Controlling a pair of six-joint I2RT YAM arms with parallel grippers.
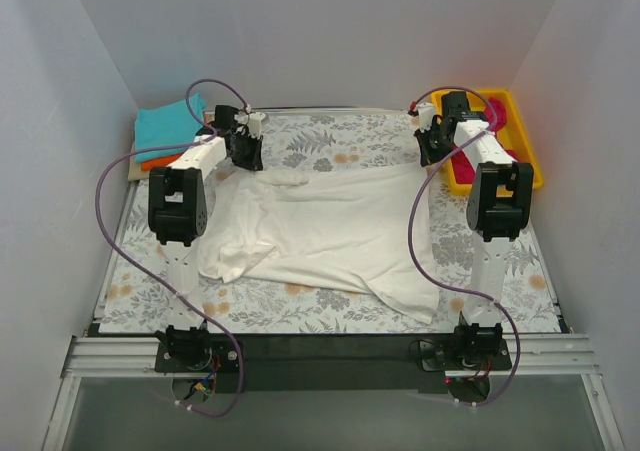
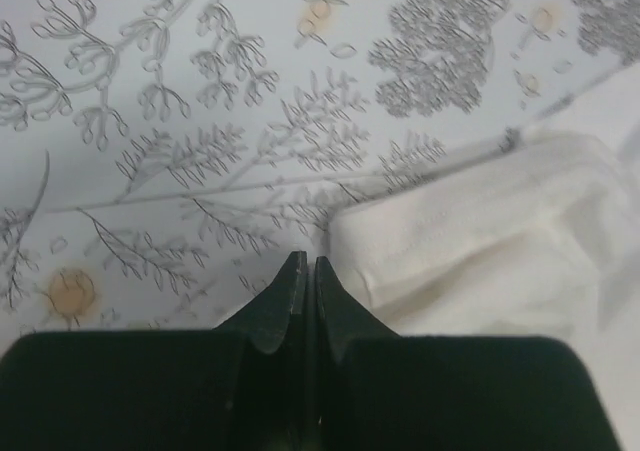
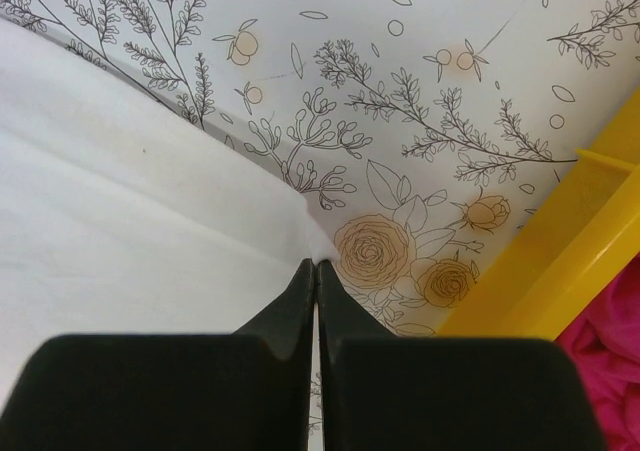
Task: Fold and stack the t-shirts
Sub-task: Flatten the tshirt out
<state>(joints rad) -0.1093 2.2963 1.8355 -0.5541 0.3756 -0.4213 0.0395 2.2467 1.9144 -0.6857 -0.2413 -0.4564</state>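
I have the cream-white t-shirt [image 1: 330, 226] lying spread but rumpled in the middle of the floral table cloth [image 1: 320, 131], its left side bunched into folds. The left tool [image 2: 303, 263] sits at the shirt's far left corner with its fingers pressed together and a thick hemmed edge just beside the tips. The wrist view shows no cloth between them, so I judge this pinch may have missed. The right tool [image 3: 312, 266] is also pressed together, at the shirt's far right corner near the yellow tray [image 3: 560, 261] that holds the magenta-pink t-shirt [image 3: 612, 336]. The corner meets its tips, but I cannot tell whether cloth is caught. The teal t-shirt [image 1: 168, 123] lies on the orange t-shirt [image 1: 160, 159] at the far left. The step looks like taking both far corners to fold the shirt toward me. I would test each pinch with a small lift and re-grip the hem on the left if it comes up bare. Then I would raise both corners evenly, keeping the edge taut so the fold lands straight and the bunching pulls out.
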